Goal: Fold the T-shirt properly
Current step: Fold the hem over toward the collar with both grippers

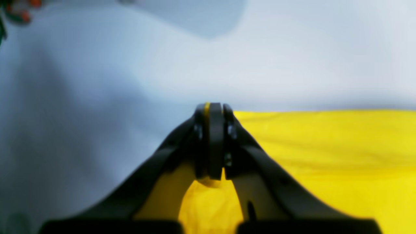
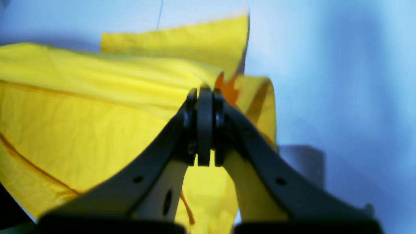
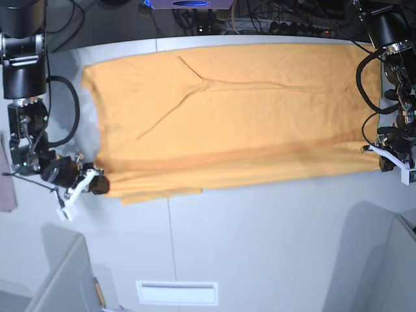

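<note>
Left gripper is clamping the T-shirt edge. Right gripper is pinching its opposite end, likely keeping the cloth taut for 1 lengthwise fold.

A pale grey table top has one thin seam; dark tangled cables lie behind (a pinkish-mauve cloth hangs at the edge).

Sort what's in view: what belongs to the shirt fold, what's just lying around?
Part of the job:
- T-shirt, spread across the table
- left gripper, shut on the shirt edge
- right gripper, shut on the shirt edge

Just lying about:
- pinkish cloth at the table's edge
- cables along the back
</note>
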